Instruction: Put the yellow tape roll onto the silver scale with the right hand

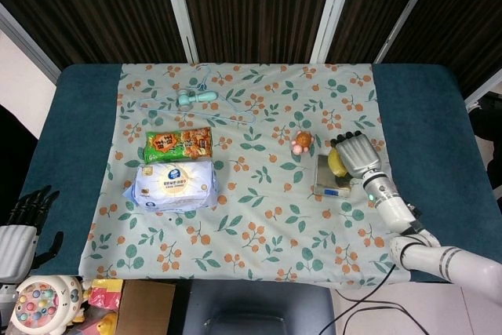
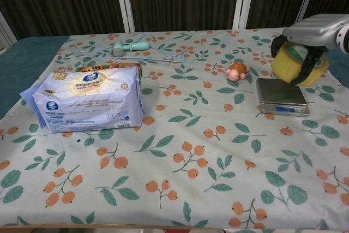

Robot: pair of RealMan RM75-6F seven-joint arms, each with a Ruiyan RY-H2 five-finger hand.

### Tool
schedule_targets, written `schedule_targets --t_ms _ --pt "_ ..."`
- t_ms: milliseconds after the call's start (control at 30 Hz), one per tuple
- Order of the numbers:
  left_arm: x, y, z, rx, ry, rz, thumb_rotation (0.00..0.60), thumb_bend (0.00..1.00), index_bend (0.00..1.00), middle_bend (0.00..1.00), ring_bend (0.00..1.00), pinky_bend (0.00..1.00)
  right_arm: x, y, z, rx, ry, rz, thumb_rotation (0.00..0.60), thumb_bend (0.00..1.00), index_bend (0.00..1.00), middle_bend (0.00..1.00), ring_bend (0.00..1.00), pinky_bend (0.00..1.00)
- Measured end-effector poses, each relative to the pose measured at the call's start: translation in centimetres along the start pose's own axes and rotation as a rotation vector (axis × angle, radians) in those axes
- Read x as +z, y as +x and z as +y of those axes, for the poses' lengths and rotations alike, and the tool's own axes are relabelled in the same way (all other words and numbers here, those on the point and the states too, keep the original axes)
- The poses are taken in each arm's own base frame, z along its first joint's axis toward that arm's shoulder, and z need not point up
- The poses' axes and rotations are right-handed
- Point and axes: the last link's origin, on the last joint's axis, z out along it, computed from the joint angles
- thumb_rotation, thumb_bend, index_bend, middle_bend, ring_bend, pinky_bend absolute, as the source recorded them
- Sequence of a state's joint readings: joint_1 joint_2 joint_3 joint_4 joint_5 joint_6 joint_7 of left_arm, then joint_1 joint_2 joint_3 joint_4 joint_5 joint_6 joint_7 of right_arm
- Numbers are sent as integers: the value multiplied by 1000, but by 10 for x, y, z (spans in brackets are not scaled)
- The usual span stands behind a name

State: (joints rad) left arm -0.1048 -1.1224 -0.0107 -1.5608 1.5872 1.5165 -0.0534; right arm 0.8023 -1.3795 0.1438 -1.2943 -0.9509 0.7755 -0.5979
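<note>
My right hand (image 2: 305,39) grips the yellow tape roll (image 2: 289,63) from above, fingers wrapped down its sides, and holds it in the air just over the silver scale (image 2: 281,94). In the head view the right hand (image 1: 354,154) covers most of the yellow tape roll (image 1: 336,163) above the scale (image 1: 329,184). The roll hangs over the scale's far right part, clear of its platform. My left hand (image 1: 20,229) rests off the table at the lower left, fingers apart and holding nothing.
A small orange turtle toy (image 2: 238,71) lies just left of the scale. Further left are a white wipes pack (image 2: 87,99), a snack bag (image 1: 178,144), and a teal fan with a hanger (image 2: 131,47). A black cable (image 1: 369,286) trails off the table's front right.
</note>
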Motion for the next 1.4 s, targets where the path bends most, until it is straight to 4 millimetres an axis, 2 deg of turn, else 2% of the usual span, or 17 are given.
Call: schedule_targets --t_ms 200,300,433,533,633,800,1000,1167,1300,1400 --pt "-1 3 -1 -7 -1 8 600 451 0 0 0 97 9 -6 -22 0 26 -27 600 411 660 591 530 677" --pt "-1 3 -1 -9 -1 11 600 452 0 0 0 97 9 -8 -25 -5 38 -36 600 411 483 539 480 624" --pt "-1 4 -1 -10 -4 12 600 451 0 0 0 96 7 -8 -24 2 35 -47 600 411 121 365 313 454" --pt "-1 4 -1 -11 -5 12 600 451 0 0 0 96 5 -8 -22 10 29 -61 600 390 2 263 218 374" --pt "-2 4 0 -9 -5 12 600 452 0 0 0 97 2 -6 -18 12 20 -59 600 333 0 211 175 335" --pt "-2 4 0 -4 -5 13 600 451 0 0 0 97 -2 -4 -12 32 10 -45 600 298 0 174 132 282" --pt "-1 2 1 -2 -6 11 600 451 0 0 0 97 -8 -4 -5 70 18 -41 600 164 0 139 109 256" --pt "-1 2 1 2 -7 13 600 451 0 0 0 96 -15 -1 -3 100 33 -19 600 136 0 78 61 218" --pt "-2 4 1 4 -8 21 600 452 0 0 0 96 -32 3 2 146 33 40 600 128 0 6 1 99" --pt "-3 4 2 7 -12 28 600 452 0 0 0 96 -58 2 12 172 18 101 600 128 0 0 0 10"
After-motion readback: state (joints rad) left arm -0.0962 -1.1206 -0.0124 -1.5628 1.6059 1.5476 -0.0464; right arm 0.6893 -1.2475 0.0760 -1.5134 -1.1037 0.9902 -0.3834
